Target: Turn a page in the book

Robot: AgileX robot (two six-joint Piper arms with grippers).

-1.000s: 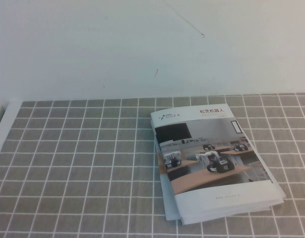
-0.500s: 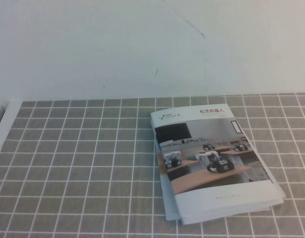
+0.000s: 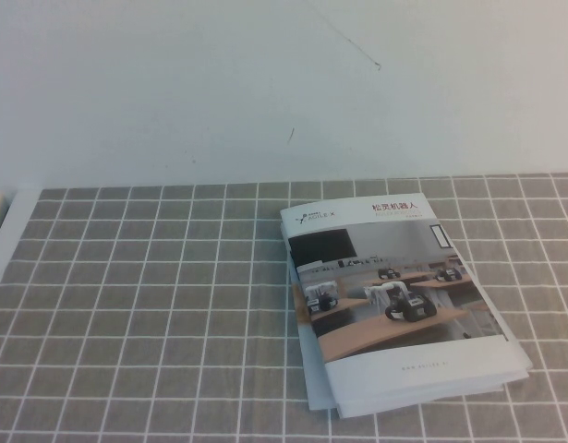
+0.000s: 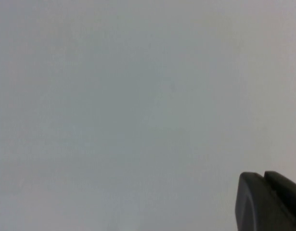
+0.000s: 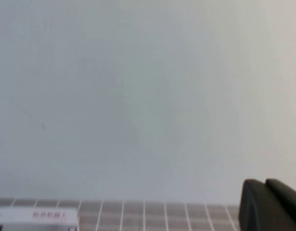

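Pale, bare wall [image 3: 265,83] fills the upper half of my high view, marked only by a few thin scratches. Below it lies the worktop [image 3: 126,314], covered in a grey cloth with a white grid.

On that cloth I see the book [image 3: 394,305], lying flat and closed toward the right side of the worktop, its spine to the left and its body turned slightly out of line with the grid. Its top leaf, the page [image 3: 385,268], lies face up and flat, with a Chinese title at the far end and a photo of small wheeled robots on wooden desks below. Some loose sheets [image 3: 313,388] stick out from under the book along its left and near edges.

Neither arm shows in my high view. My right tool [image 5: 270,204] appears only as a dark tip in the corner of its own wrist view, raised and facing the wall; its fingers are together and hold nothing, and the book's far edge sits low in front of it, well apart. My left tool [image 4: 268,199] is likewise a dark tip against blank wall, and I cannot tell how its fingers stand.
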